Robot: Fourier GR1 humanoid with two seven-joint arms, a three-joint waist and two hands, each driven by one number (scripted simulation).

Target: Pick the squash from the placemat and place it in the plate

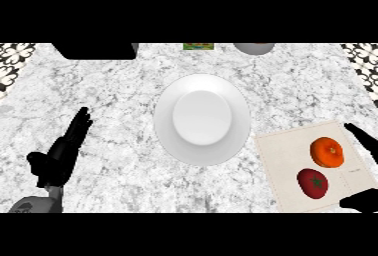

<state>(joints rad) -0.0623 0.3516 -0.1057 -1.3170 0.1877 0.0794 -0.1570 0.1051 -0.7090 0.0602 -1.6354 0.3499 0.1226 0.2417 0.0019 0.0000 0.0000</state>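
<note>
Clearly the right hand (363, 150) is the nearer one to the squash (328, 151).

Nearest, the red tomato (313, 183) shares the placemat (288, 165); just beyond it lies the orange, roundish squash, showing no long axis, just left of the right hand's spread, empty fingers. Farther left sits the white plate (168, 135); the left hand (63, 150) rests open, well apart.

We see even, bright light on the counter (111, 90); the plate (201, 119) shows soft shading round its rim, no glare. The left hand (63, 152) reads as flat black.
</note>
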